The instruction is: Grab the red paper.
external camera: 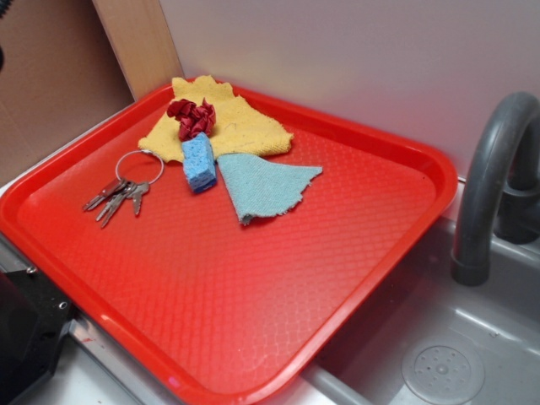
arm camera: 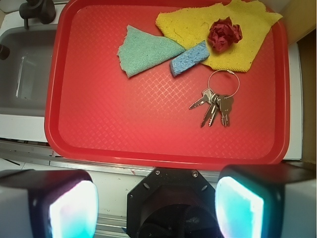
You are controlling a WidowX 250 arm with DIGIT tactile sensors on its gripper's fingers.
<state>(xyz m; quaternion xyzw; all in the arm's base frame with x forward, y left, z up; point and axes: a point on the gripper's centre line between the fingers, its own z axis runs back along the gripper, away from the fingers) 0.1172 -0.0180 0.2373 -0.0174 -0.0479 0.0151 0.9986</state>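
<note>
Tool [arm camera: 156, 206] at bottom edge of wrist view, fingers [arm camera: 69, 208] spread wide apart, nothing between them. Hovering high, off the near edge of the red tray [arm camera: 163, 148], well apart from everything on it. Not identifiable in exterior view; only a black block at lower left corner there, can't tell what part.

Red paper [external camera: 191, 117] [arm camera: 224, 33]: dark crimson crumpled wad, shiny, many folds. Sitting on top of the yellow cloth [external camera: 245, 126] [arm camera: 198, 25], at far corner of tray near the wall. Untouched, fully exposed from above.

Blue sponge [external camera: 199, 162] [arm camera: 189, 58] just beside the wad, one end touching or overlapping the yellow cloth's edge, lying partly on bare tray. Teal cloth [external camera: 266, 186] [arm camera: 143, 49], triangular, flat on tray, touching the sponge on the side away from the keys.

Key ring with several keys [external camera: 122, 190] [arm camera: 218, 101] on bare tray, near the sponge and the cloth's edge; ring end close to the yellow cloth, contact unclear.

Rest of tray bare, textured surface. Tray resting over a grey sink [external camera: 439, 354] [arm camera: 25, 79], partly covering it; grey faucet [external camera: 494, 181] beside the tray, drain visible in the basin.
</note>
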